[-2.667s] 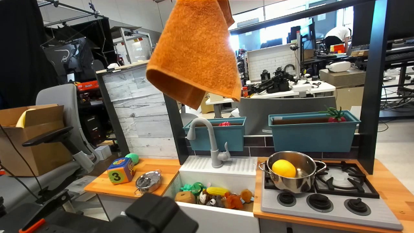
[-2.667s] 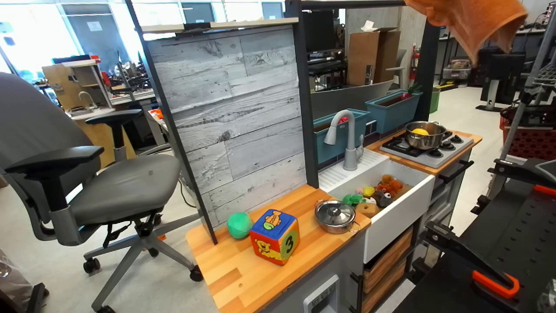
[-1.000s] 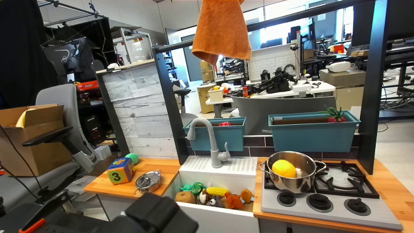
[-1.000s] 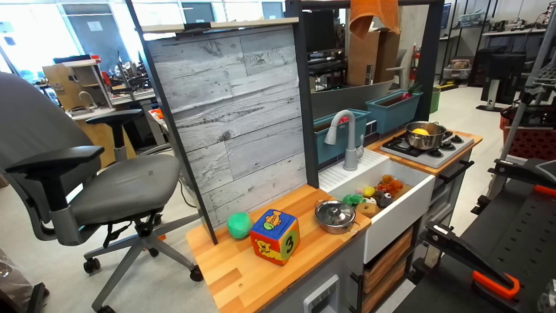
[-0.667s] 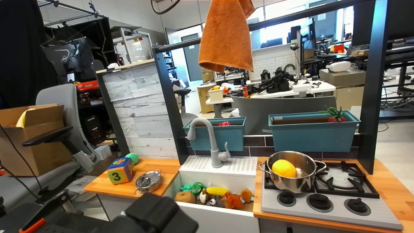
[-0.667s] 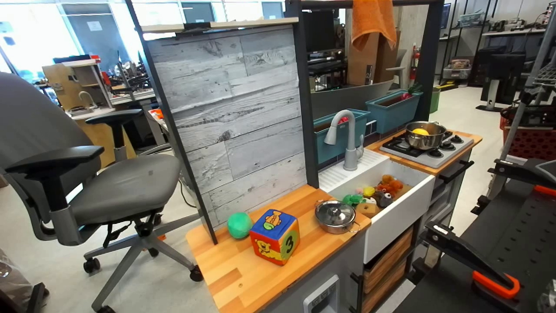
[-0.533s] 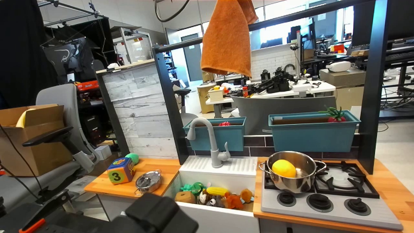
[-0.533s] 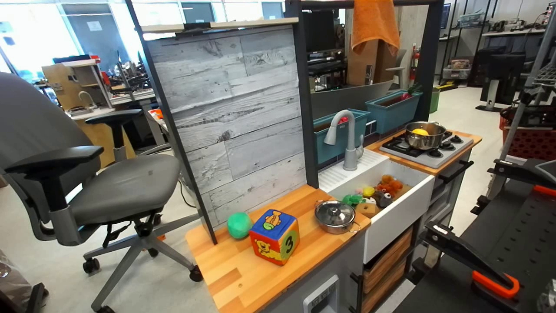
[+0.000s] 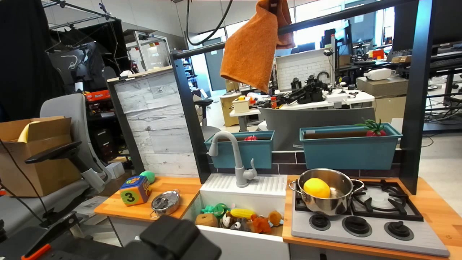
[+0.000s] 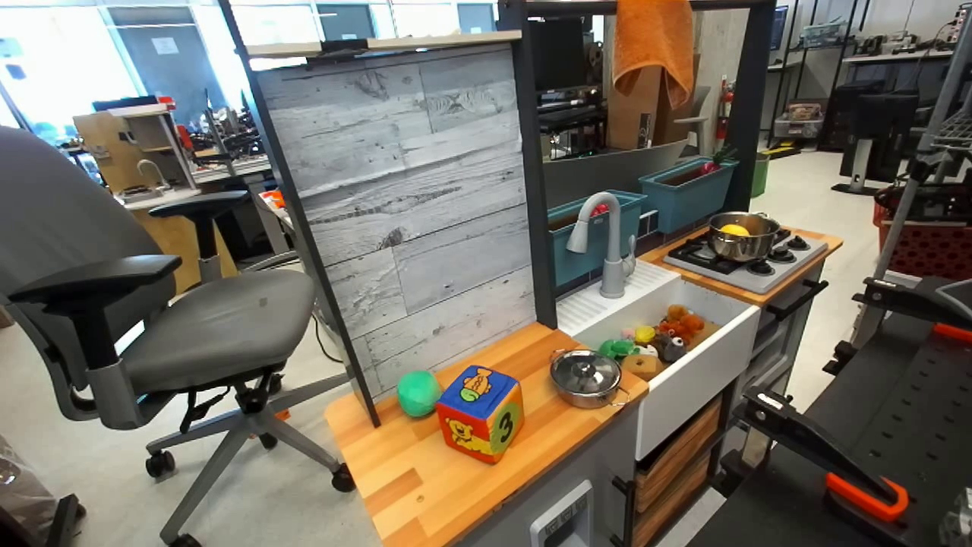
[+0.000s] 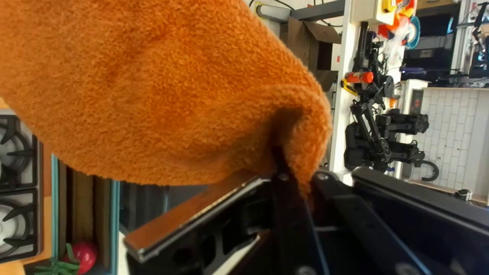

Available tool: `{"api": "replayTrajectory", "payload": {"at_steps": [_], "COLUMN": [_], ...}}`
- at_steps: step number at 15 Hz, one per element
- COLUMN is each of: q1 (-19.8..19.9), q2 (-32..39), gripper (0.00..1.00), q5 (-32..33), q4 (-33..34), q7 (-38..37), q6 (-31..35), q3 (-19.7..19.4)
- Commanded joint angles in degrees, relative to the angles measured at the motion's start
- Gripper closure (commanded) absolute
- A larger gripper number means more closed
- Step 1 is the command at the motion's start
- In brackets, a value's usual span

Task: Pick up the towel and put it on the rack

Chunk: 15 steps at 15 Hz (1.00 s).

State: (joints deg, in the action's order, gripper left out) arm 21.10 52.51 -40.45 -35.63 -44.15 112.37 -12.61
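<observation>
The orange towel (image 9: 249, 50) hangs at the black horizontal bar of the rack (image 9: 343, 16) in an exterior view. Its larger part hangs in front of the bar; a smaller flap at the right appears to hang behind it. The towel also shows in an exterior view (image 10: 654, 49), cut off by the top edge. In the wrist view the towel (image 11: 164, 88) fills the upper left. My gripper (image 11: 300, 181) is shut on a pinched fold of it; the fingertips are partly buried in the cloth. In the exterior views most of my gripper is above the frame.
Below the bar are a grey faucet (image 9: 236, 155), a sink (image 9: 240, 238) with toys, and two teal planters (image 9: 350, 148) (image 9: 265, 151). A pot (image 9: 326, 204) with a yellow ball stands on the stove (image 9: 368, 233). Dark posts (image 9: 418, 97) (image 9: 189, 115) carry the bar.
The towel has moved right and away from the camera to the bar, then come down over it. Its lower edge has swung left lately. A black cable has dropped into view beside it.
</observation>
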Motion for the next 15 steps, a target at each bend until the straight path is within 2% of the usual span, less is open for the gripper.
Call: {"api": "replayTrajectory", "payload": {"at_steps": [1,7,13,14,15], "q1": [2.1,4.2,5.7,6.0,6.1], "q2": [2.8,6.3,8.3,8.5,8.8], "gripper": [0.99,0.99,0.99,0.71,0.69], "q5": [6.7,13.8,15.7,15.4,15.7], "q4": [3.9,5.1,8.3,8.7,9.3], "q7": [-3.8,-7.2,-8.9,-9.2,-9.5], "q6": [-0.5,-1.6,-3.2,-3.7,-3.9], "q3": [4.2,7.8,10.2,10.9,11.1]}}
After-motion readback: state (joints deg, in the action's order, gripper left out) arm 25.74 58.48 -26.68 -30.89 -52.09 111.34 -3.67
